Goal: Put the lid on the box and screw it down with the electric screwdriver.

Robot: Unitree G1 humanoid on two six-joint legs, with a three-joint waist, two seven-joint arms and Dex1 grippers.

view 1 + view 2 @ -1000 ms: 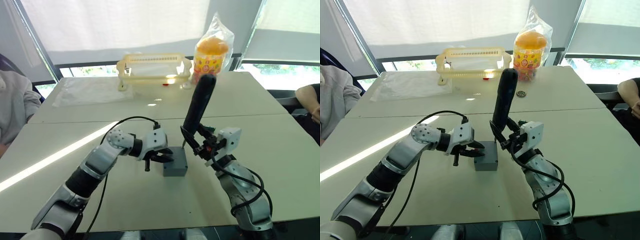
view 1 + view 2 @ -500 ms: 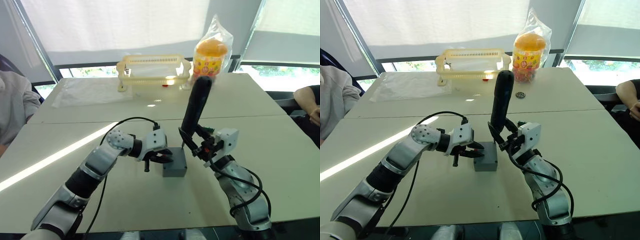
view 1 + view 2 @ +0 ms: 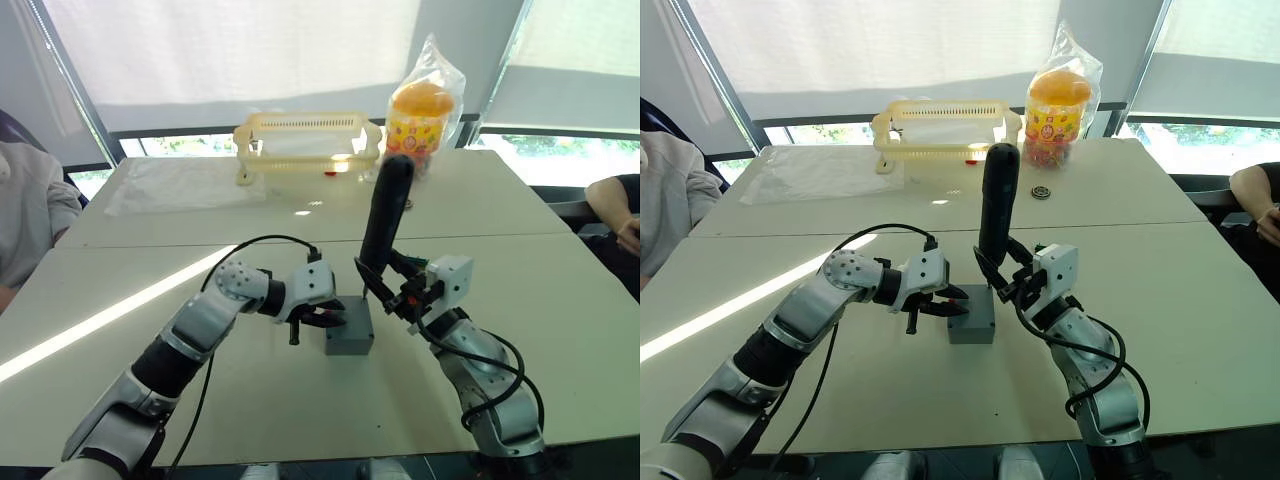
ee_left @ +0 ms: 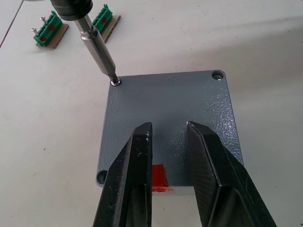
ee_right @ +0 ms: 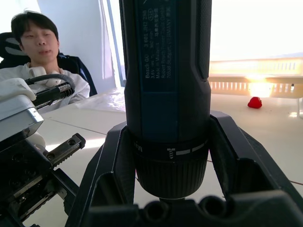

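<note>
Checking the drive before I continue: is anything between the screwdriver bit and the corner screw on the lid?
Nothing visible. The electric screwdriver has its bit tip seated on a corner screw of the lid.

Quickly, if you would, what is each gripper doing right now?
Left gripper: nearly closed over the lid, gripping nothing.
Right gripper: closed on the electric screwdriver.

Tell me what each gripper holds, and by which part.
Right gripper clamps the electric screwdriver near its lower end. Left gripper holds nothing, nearly closed over the lid.
</note>
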